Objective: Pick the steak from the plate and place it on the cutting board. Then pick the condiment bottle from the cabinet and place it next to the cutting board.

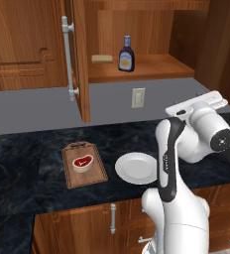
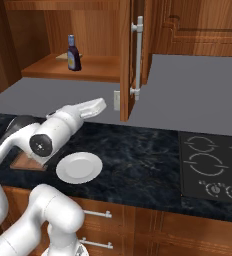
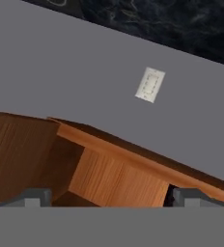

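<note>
The steak (image 1: 83, 162) lies on the brown cutting board (image 1: 85, 168) on the dark counter. To the right of the board sits the white plate (image 1: 136, 167) (image 2: 79, 167), with nothing on it. The condiment bottle (image 1: 126, 54) (image 2: 74, 54) stands upright on the shelf of the open cabinet (image 1: 142, 69). My gripper (image 3: 113, 198) (image 2: 100, 105) is open and holds nothing. It hangs above the counter to the right of the plate, well below the shelf. It points at the grey wall and the cabinet's underside (image 3: 114, 178).
A flat tan block (image 1: 102, 58) lies on the shelf left of the bottle. The cabinet door (image 1: 80, 49) stands open, its grey bar handle (image 1: 67, 57) facing left. A wall outlet (image 1: 138, 97) (image 3: 150, 85) is below the shelf. A cooktop (image 2: 213, 165) lies to the right.
</note>
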